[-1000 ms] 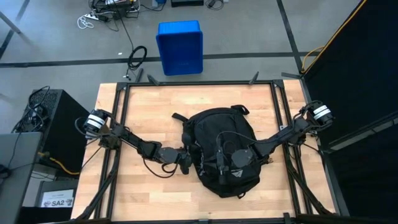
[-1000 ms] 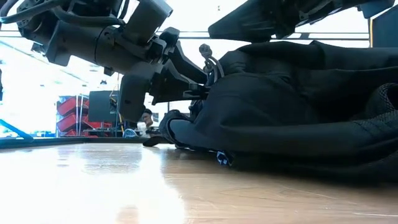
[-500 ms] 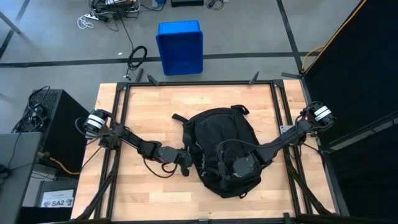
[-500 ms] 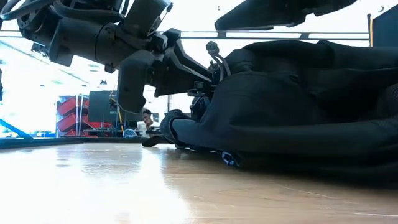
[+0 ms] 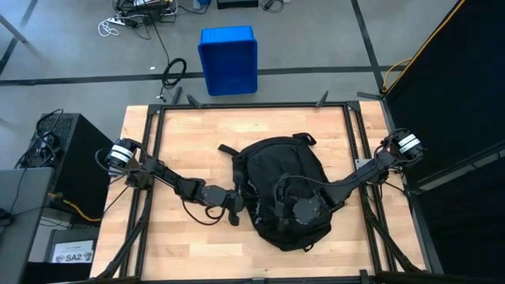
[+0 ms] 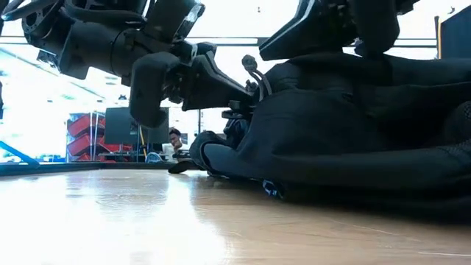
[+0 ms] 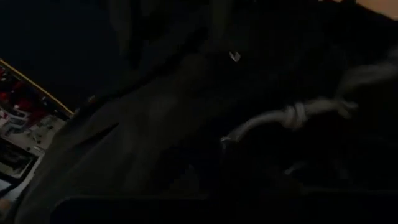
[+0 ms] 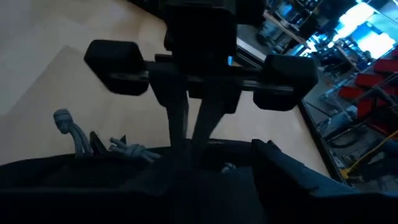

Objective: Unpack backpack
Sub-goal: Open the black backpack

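Fingers of my left gripper (image 8: pixel 191 134) are pinched shut on the backpack (image 5: pixel 280 189) edge at mid-tabletop (image 5: pixel 181 237). My right gripper (image 5: pixel 284 211) is part open over the backpack. Risk: thin fabric slips out, or the bag drags.

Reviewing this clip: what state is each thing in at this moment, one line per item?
backpack: lying flat on the table, no contents visible outside it.
left gripper: shut, at the backpack's left edge.
right gripper: over the backpack's front.
blue bin: on the floor beyond the table.
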